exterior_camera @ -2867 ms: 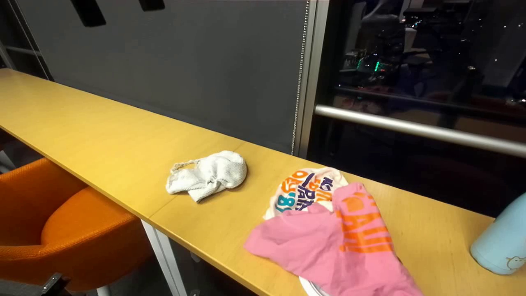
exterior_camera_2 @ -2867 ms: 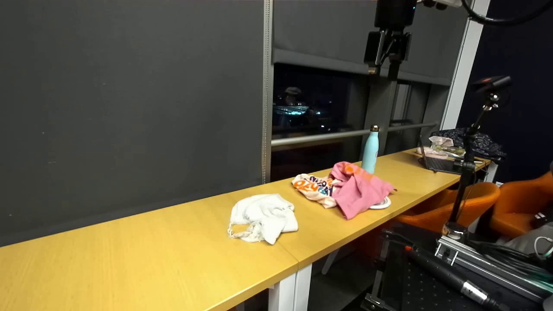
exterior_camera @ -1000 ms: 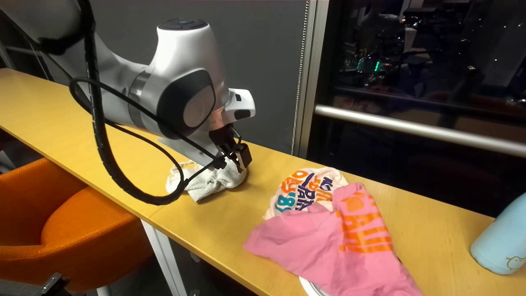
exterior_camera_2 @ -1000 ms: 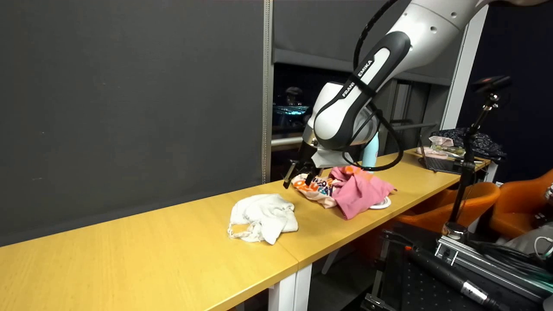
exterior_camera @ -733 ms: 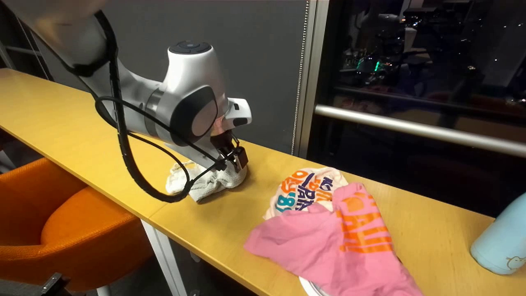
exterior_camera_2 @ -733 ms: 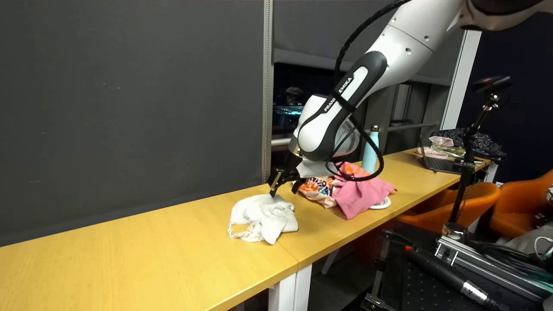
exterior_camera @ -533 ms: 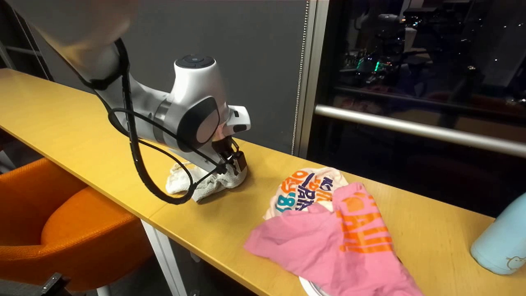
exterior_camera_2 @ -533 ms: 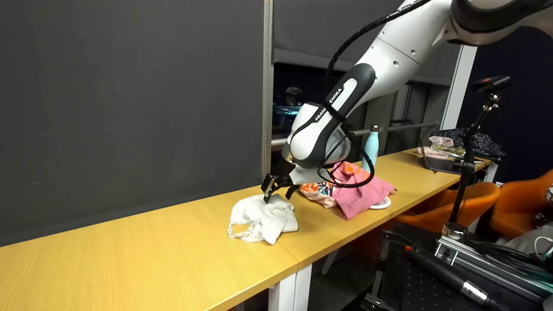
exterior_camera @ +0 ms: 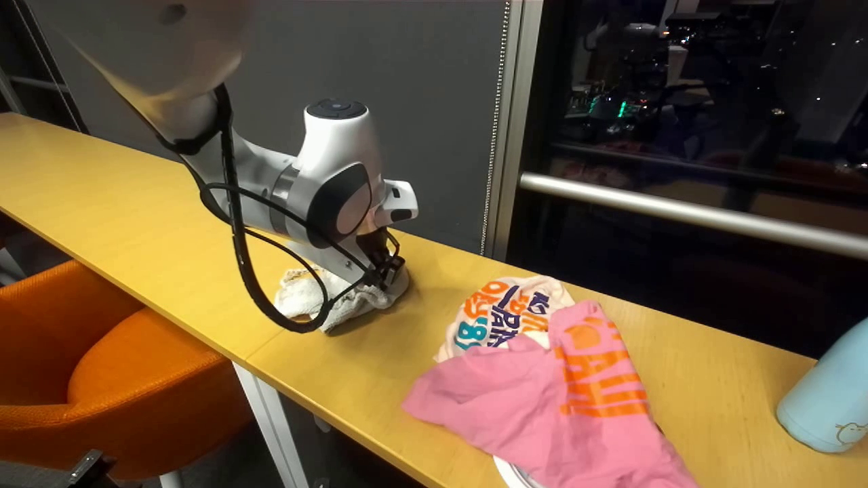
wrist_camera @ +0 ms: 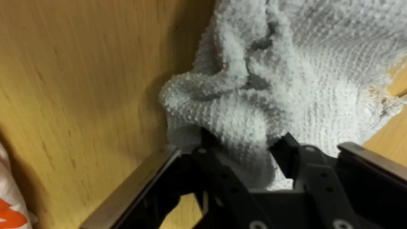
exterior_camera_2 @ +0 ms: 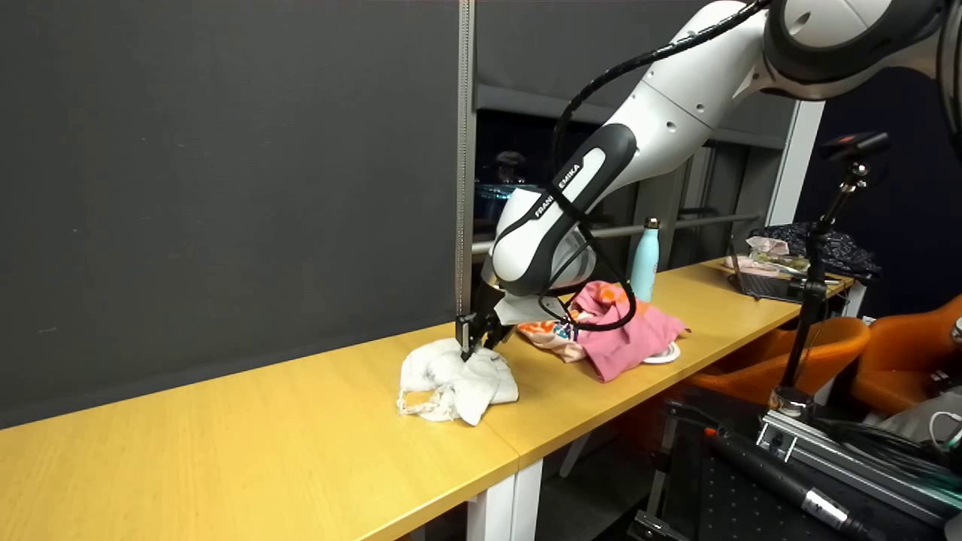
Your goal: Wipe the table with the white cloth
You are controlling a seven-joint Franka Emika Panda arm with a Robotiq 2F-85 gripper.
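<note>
In an exterior view, a dark blind (exterior_camera_2: 225,188) hangs at far left behind the wooden surface (exterior_camera_2: 188,466). Next along, the white cloth (exterior_camera_2: 466,387) lies crumpled across the seam in the surface, its stringy edge toward the left. The jaws point down into its top; in the wrist view they stand partly apart with a fold of the white cloth between them, and whether they clamp it I cannot tell. The arm (exterior_camera_2: 676,113) slopes up from there to the upper right. Right of the white cloth and apart from it lies a cream printed cloth (exterior_camera_2: 556,347), partly under a pink cloth (exterior_camera_2: 627,342), then a light-blue bottle (exterior_camera_2: 644,263) standing upright, an open laptop (exterior_camera_2: 770,288) and, at far right, orange chairs (exterior_camera_2: 909,361).
</note>
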